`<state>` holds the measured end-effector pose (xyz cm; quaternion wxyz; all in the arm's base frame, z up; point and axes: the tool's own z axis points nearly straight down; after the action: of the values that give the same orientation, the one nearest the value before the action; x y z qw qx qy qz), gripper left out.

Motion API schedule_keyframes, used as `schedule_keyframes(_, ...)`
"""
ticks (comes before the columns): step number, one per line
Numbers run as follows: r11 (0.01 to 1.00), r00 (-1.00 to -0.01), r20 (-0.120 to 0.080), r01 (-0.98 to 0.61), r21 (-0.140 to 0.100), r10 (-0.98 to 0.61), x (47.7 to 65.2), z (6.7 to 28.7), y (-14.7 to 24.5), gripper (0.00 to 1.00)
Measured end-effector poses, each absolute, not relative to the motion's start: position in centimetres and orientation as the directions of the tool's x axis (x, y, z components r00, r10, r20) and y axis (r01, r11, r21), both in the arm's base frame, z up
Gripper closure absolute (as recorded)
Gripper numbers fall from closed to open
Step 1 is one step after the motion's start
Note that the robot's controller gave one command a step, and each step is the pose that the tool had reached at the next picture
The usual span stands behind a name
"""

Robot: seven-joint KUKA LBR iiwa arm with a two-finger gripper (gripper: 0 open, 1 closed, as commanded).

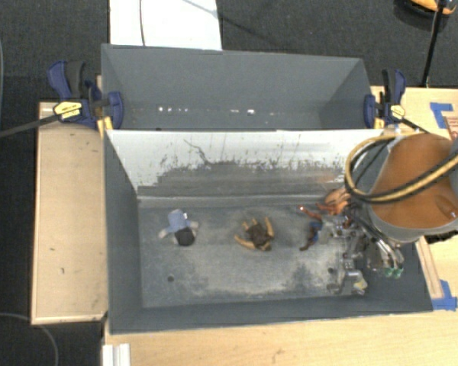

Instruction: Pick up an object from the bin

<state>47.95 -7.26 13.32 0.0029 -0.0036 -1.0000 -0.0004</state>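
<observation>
Closest up is the robot's orange cover [416, 193], with cables looped round it. Below it the end effector [349, 279] hangs low at the right end of the grey bin [252, 317], near the front wall. I cannot tell if it is apart or together, and nothing shows in its grip. A small orange and blue thing [313, 231] lies just to its left. A brown lumpy thing [257, 235] sits in the middle, and a blue and black thing [179, 229] lies well off to the left. The end effector could bump the front or right wall, since both are close. It could also knock the small thing away. The bin's left half has lots of open floor to move in.
</observation>
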Motion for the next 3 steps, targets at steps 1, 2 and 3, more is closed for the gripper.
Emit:
schedule_keyframes(1,1.0,-1.0,-0.002,0.004,0.0,0.004,48.1,13.8,-7.2,0.0)
schedule_keyframes(2,0.967,-0.967,0.0,-0.254,0.001,-0.254,54.1,13.2,-9.4,0.0)
schedule_keyframes(3,0.932,-0.932,-0.006,-0.363,-0.002,-0.363,58.1,10.9,-10.3,0.0)
